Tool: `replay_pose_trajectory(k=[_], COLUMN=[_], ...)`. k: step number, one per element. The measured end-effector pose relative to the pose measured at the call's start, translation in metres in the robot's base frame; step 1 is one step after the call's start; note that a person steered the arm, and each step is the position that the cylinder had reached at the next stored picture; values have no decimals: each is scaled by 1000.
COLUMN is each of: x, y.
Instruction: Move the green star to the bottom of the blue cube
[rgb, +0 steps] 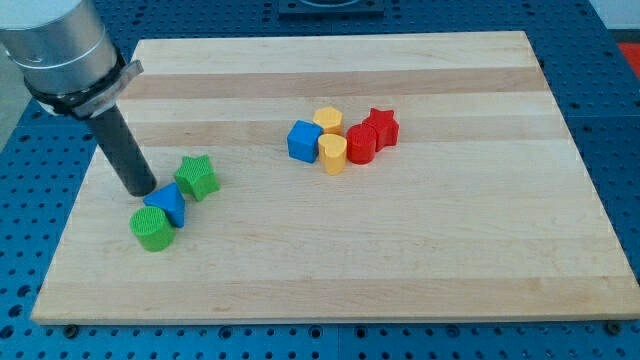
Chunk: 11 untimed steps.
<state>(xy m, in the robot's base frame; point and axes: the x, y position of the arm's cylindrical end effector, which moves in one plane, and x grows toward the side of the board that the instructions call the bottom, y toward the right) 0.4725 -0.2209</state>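
Note:
The green star (197, 177) lies on the wooden board (400, 260) at the view's left. The blue cube (303, 140) sits near the board's middle, up and to the right of the star. My tip (140, 190) rests on the board just left of the green star and just above a blue triangular block (166, 205). The tip looks close to both, and contact cannot be told.
A green cylinder (153, 230) sits below-left of the blue triangular block. Beside the blue cube are a yellow hexagon-like block (328, 121), a yellow heart-like block (333, 154), a red cylinder (361, 143) and a red star (381, 126).

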Motion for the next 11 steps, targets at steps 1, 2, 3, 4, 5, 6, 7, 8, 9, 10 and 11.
replay_pose_trajectory(k=[1,2,3,4,5,6,7,8,9,10,11], x=[0,0,0,-4,-7,-11,-11,-13,-18,-19,-19], y=[1,1,13,39,67,91,118,141,150,137,101])
